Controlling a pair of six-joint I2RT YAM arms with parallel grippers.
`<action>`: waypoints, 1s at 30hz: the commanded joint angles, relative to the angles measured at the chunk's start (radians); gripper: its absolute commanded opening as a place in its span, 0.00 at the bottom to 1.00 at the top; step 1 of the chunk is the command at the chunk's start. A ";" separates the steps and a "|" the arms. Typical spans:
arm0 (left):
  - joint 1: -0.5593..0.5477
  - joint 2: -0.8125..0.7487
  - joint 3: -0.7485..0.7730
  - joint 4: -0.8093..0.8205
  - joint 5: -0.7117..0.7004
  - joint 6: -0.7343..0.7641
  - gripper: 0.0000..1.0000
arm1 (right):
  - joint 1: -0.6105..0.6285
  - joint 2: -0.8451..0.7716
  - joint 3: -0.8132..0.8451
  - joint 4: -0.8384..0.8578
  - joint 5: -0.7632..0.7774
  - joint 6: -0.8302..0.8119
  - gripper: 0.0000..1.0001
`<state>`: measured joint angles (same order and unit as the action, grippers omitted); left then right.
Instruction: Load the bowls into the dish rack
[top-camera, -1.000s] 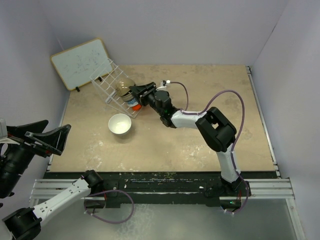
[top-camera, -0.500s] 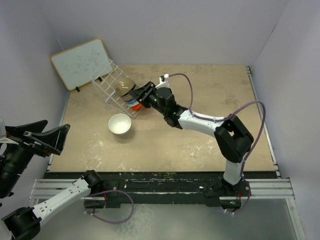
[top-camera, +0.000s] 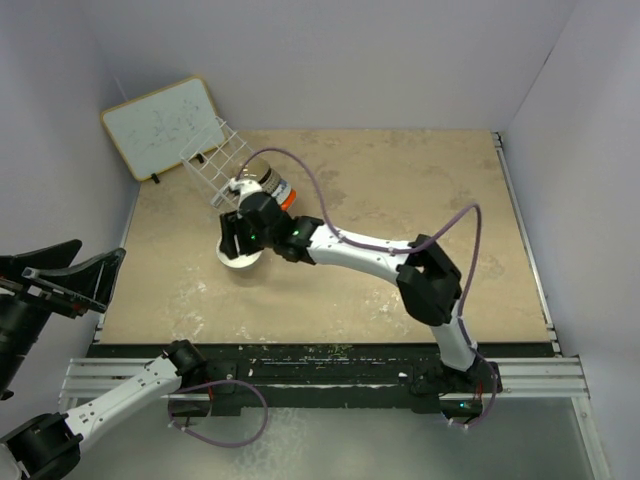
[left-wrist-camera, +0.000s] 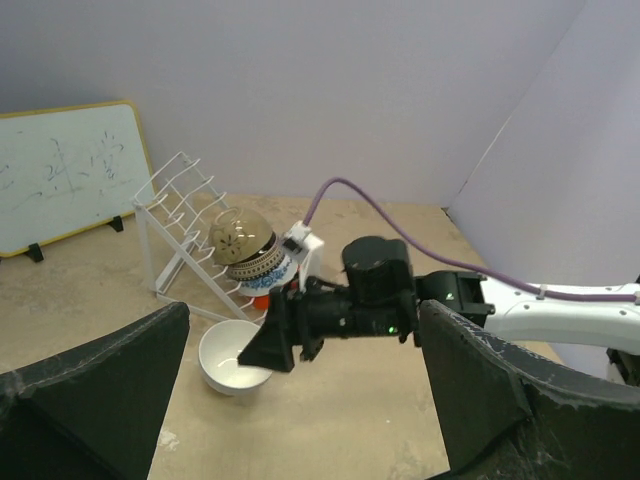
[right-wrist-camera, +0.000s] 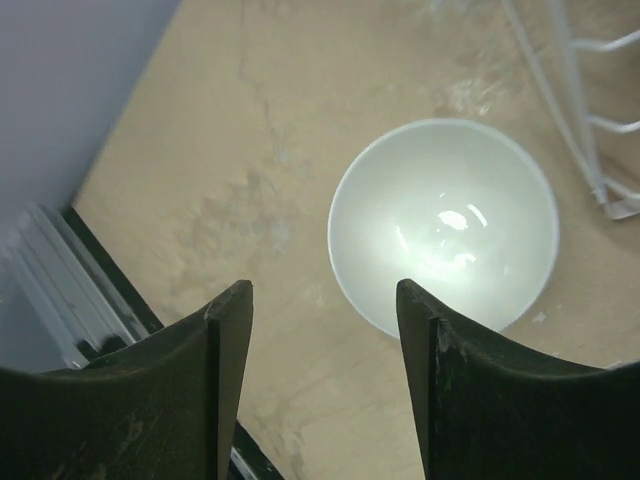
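The right gripper (right-wrist-camera: 325, 300) hangs with its jaws spread wide and empty just above the rim of the plain white bowl (right-wrist-camera: 445, 225). That bowl sits upright on the table (right-wrist-camera: 230, 170) just in front of the dish rack (left-wrist-camera: 180, 200), while the left gripper (top-camera: 88, 262), likewise wide and empty, is held well off to the side. With other bowls (left-wrist-camera: 245, 250) leaning stacked in the rack, this looks like the approach to a pickup, and the next move calls for one finger to drop inside the rim and one outside before closing.
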<state>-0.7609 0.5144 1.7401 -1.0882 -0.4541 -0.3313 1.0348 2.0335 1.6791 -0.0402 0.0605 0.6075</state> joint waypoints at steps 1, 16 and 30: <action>-0.005 0.026 0.029 -0.009 -0.012 -0.008 0.99 | 0.053 0.075 0.147 -0.219 0.003 -0.210 0.63; -0.012 -0.004 0.018 -0.025 -0.036 -0.014 0.99 | 0.089 0.194 0.241 -0.268 0.093 -0.385 0.62; -0.028 -0.009 0.024 -0.043 -0.073 -0.020 0.99 | 0.124 0.231 0.392 -0.313 0.148 -0.561 0.60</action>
<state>-0.7815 0.5034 1.7561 -1.1439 -0.5114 -0.3408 1.1538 2.2295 1.9324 -0.3286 0.1726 0.1387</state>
